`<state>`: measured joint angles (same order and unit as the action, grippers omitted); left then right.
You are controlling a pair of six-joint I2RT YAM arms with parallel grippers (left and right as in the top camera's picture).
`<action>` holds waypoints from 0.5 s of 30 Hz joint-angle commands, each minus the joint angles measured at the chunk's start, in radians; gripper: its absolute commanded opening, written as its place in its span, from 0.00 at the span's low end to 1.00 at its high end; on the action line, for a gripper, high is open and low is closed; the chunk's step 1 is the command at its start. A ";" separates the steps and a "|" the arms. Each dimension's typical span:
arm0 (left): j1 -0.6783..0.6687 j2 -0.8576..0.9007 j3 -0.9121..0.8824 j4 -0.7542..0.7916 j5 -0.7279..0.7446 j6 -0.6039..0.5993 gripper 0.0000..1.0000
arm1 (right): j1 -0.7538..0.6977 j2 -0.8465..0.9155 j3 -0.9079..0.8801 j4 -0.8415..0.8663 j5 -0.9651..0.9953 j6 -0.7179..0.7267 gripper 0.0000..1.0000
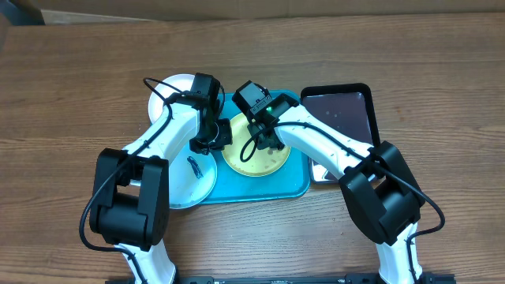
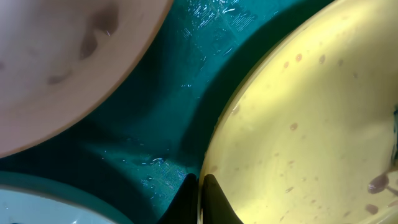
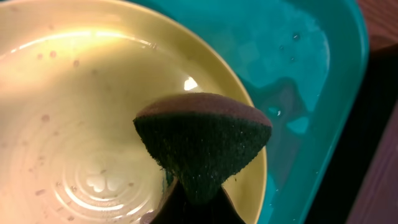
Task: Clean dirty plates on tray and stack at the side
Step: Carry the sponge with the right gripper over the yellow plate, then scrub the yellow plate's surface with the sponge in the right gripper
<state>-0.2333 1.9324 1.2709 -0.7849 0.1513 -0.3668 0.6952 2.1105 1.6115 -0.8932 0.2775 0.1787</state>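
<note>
Plates: three. Trays: two. Sponge: one.
Yellow plate [image 1: 264,162] lies in the turquoise tray [image 1: 296,185], wet and speckled.
White plate [image 1: 170,88] and blue plate [image 1: 189,185], the blue one with a dark smear, sit at the tray's left edge.
Black tray [image 1: 339,110] on the right holds nothing visible.
Left gripper [image 2: 200,194] pinches the yellow plate's rim.
Right gripper [image 3: 193,202] is clamped on the sponge [image 3: 202,140], over that plate.
</note>
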 commanded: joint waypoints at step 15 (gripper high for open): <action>0.004 0.010 -0.006 -0.003 -0.028 0.012 0.04 | -0.005 0.068 0.011 0.036 0.053 0.030 0.04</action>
<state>-0.2333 1.9324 1.2709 -0.7849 0.1513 -0.3668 0.6945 2.1643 1.6115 -0.8654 0.3069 0.1825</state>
